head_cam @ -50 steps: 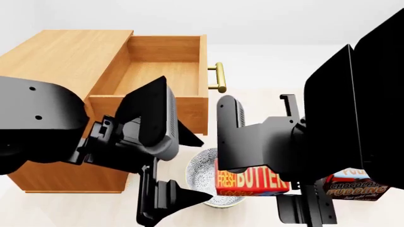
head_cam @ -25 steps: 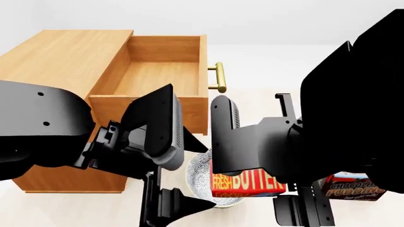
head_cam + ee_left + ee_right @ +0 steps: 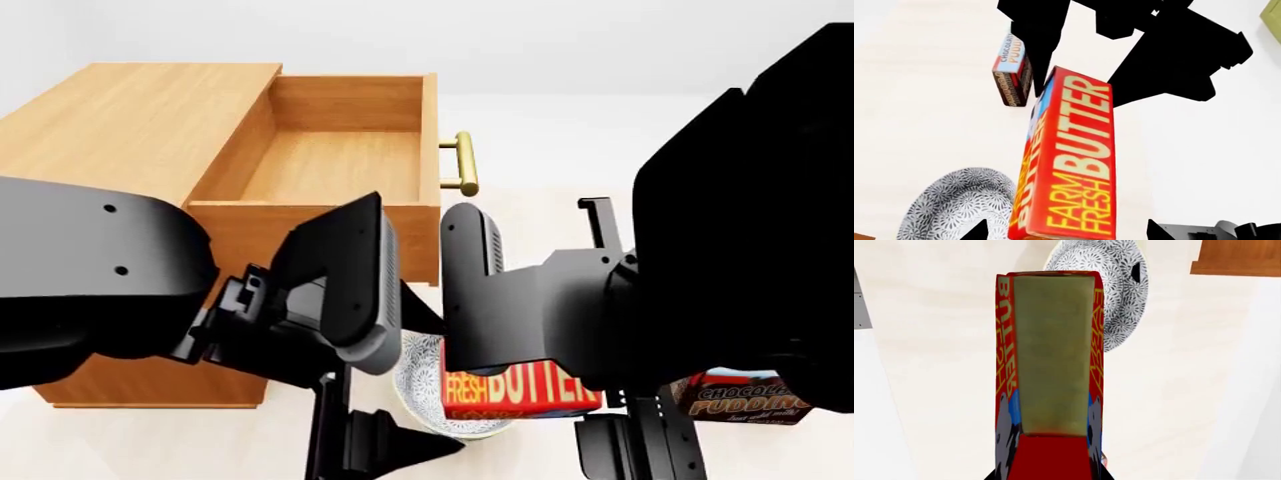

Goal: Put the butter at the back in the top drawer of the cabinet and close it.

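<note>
While the left tool [image 3: 380, 440] hangs nearest with its fingers apart on nothing, the right tool [image 3: 534, 345] just beyond is clamped on the butter [image 3: 521, 390], lifted over the bowl [image 3: 424, 385], before the pulled-out top drawer [image 3: 334, 165] of the cabinet [image 3: 120, 120].

The butter [image 3: 1071, 160] box carries "FARM FRESH BUTTER" in yellow-to-white capitals on its red face, read clearly in the left wrist view. A narrower side of the same box repeats "BUTTER" in yellow. In the head view only "FRESH BUTTE" shows on the butter [image 3: 514, 388]; the rest is hidden behind the arm. In the right wrist view its side lettering is too slanted to read.

The pudding box [image 3: 1013, 75] shows "CHOCOLAT" and "PUDD" in the left wrist view, and "CHOCOL" over "PUDDING" [image 3: 745, 398] in the head view; smaller script below is illegible.
</note>
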Controlling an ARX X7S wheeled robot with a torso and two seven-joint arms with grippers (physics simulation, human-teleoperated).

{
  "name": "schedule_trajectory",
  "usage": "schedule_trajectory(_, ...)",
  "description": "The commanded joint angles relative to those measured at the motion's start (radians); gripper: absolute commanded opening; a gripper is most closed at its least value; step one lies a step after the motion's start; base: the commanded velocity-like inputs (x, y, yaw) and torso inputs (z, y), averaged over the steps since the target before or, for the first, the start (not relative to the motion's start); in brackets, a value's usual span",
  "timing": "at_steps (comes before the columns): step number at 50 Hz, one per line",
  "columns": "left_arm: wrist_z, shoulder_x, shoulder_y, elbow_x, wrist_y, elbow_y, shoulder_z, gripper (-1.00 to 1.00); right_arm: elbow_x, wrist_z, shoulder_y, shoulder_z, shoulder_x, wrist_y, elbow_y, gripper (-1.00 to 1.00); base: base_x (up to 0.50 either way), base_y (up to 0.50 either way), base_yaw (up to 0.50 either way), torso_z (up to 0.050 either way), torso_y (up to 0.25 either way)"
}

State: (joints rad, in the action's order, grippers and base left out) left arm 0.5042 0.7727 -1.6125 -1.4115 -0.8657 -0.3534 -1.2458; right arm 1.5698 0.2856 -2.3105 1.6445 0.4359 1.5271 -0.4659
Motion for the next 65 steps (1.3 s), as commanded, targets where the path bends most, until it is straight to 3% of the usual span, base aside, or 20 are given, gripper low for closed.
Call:
schedule_trajectory(1,0.005,-0.012,0.01,0.009,0.006,0.002,-0.005,1.0,-0.026,-0.014,-0.014,-0.014,0.001,0.0,0.003,-1.0,0.0,0.0,0.0,0.0,0.0)
schedule_trajectory(27,-0.012,-0.021,0.024,0.023,0.032,0.002,0.005,1.0,-0.025,-0.016,-0.012,-0.013,0.001,-0.001,-0.001,-1.0,0.0,0.0,0.0,0.001,0.0)
schedule_trajectory(28,-0.015,-0.021,0.026,0.023,0.034,0.003,0.006,-1.0,-0.025,-0.016,-0.012,-0.013,0.001,-0.002,-0.001,-1.0,0.0,0.0,0.0,0.0,0.01)
schedule_trajectory(58,-0.052,0.0,0.056,0.056,0.094,-0.047,0.03,-1.0,-0.026,-0.023,-0.007,-0.013,0.002,-0.01,0.007,-1.0,0.0,0.0,0.0,0.0,0.0)
schedule_trajectory(59,-0.05,0.002,0.057,0.059,0.095,-0.05,0.029,-1.0,-0.027,-0.023,-0.007,-0.012,0.003,-0.009,0.005,1.0,0.0,0.0,0.0,0.0,0.0)
schedule_trajectory(65,-0.039,0.009,0.059,0.071,0.097,-0.044,0.027,-1.0,-0.045,-0.008,-0.007,-0.01,0.011,-0.009,-0.003,1.0,0.0,0.0,0.0,0.0,0.0)
